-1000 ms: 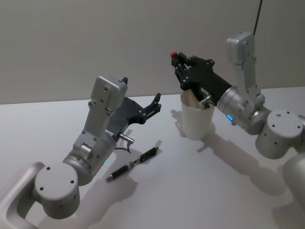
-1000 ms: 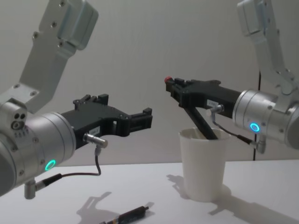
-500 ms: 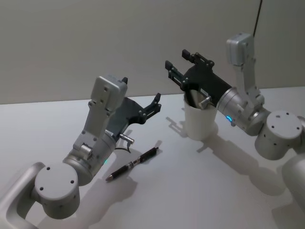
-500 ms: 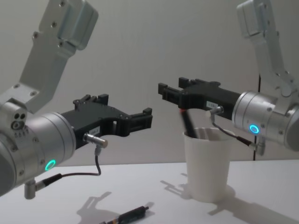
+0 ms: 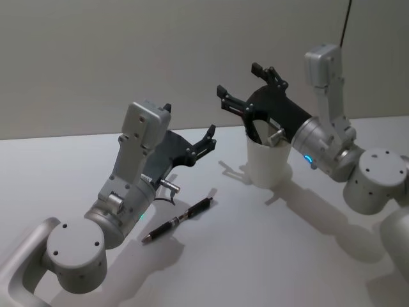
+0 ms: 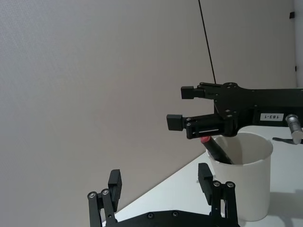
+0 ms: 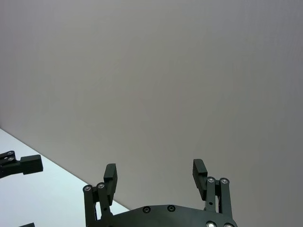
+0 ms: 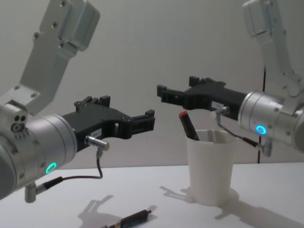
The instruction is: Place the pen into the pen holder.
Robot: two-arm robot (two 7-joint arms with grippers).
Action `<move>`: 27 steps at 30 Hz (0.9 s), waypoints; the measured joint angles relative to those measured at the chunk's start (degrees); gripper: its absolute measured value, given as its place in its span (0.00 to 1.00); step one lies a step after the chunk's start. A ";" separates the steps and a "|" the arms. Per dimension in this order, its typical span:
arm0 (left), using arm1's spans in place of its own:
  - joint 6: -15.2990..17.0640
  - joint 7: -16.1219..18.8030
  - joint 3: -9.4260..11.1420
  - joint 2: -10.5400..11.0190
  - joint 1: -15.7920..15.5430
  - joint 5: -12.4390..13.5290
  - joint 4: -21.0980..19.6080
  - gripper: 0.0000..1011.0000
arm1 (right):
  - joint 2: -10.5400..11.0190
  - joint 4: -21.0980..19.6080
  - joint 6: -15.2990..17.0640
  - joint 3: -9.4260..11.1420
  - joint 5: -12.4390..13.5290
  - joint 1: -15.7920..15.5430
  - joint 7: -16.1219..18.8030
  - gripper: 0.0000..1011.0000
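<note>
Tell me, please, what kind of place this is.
Probably a robot test bench in a laboratory: a white table against a plain grey wall, with the left gripper and right gripper open near a paper cup and a loose pen.

The pen holder [image 5: 268, 165] stands upright on the table [image 5: 51, 173], at 1 o'clock from the robot. One pen [image 8: 188, 125] stands inside it, leaning toward 9 o'clock, with its top above the rim. The right gripper [image 5: 239, 86] hangs above the holder's 10 o'clock side, apart from that pen. A second pen [image 5: 177, 219] lies flat on the table at 8 o'clock from the holder, well apart. The left gripper [image 5: 209, 139] hangs above the table at 12 o'clock from the second pen.
</note>
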 joint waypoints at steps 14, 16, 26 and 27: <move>0.00 0.00 0.00 0.00 0.00 0.00 0.00 0.99 | 5.74 -13.55 6.33 2.99 1.45 -6.25 -2.78 0.99; 0.00 0.00 0.00 0.00 0.00 0.00 0.00 0.99 | 6.95 -16.04 7.53 3.53 2.03 -7.78 -3.87 0.99; 0.00 0.00 0.00 0.00 0.00 0.00 0.00 0.99 | 13.73 -27.76 11.59 6.60 5.93 -16.72 -9.10 0.99; 0.00 0.00 0.00 0.00 0.00 0.00 0.00 0.99 | 14.04 -28.28 11.77 6.75 6.11 -17.13 -9.36 0.99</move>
